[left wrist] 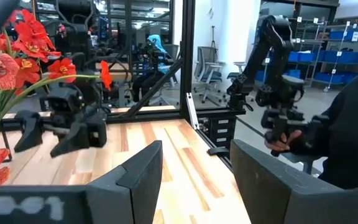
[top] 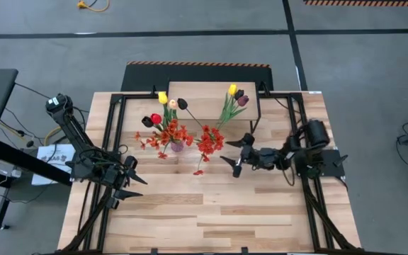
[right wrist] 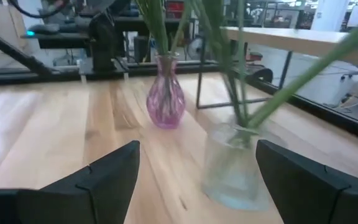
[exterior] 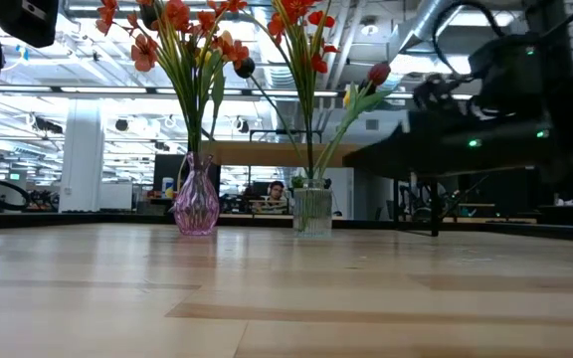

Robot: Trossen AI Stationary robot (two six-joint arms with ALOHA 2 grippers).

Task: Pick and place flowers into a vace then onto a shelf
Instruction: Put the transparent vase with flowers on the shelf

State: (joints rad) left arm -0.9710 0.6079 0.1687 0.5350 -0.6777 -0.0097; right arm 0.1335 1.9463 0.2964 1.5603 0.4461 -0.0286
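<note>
Two vases on the plank table (top: 211,212), apart. Pink vase (exterior: 196,207) holds orange-red sprays (exterior: 172,25) and tulips (top: 163,98). Clear vase (exterior: 313,211) holds a red spray (top: 210,140); some stems lean toward the shelf (top: 204,99), perhaps resting on it. Right gripper (top: 235,159) low, just beside the clear vase, fingers spread wide, nothing between them. Left gripper (top: 129,183) near the table's left side, fingers parted, empty. Black frame rails (top: 112,134) flank the table.
</note>
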